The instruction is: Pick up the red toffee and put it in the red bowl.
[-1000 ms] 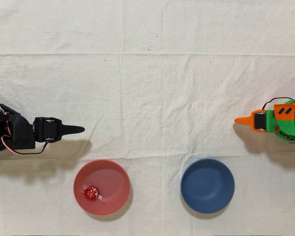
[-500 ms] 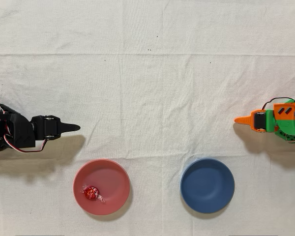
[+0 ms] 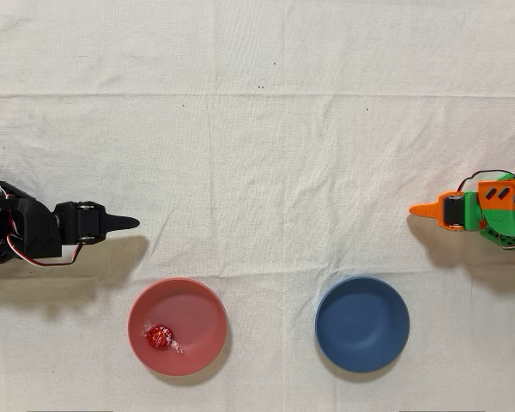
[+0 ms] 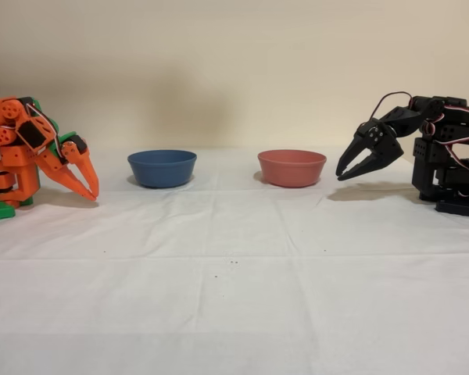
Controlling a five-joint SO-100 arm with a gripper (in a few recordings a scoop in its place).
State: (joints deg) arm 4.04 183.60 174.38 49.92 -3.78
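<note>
Since the toffee (image 3: 160,338) already lies in the red bowl (image 3: 197,300), the job looks done; the black gripper (image 4: 346,169) hangs folded beside it, fingers slightly apart, empty. Nothing remains but resting.

you see a dark blue bowl (image 3: 362,324) lower right overhead, on the white cloth-covered surface (image 3: 257,129).
</note>
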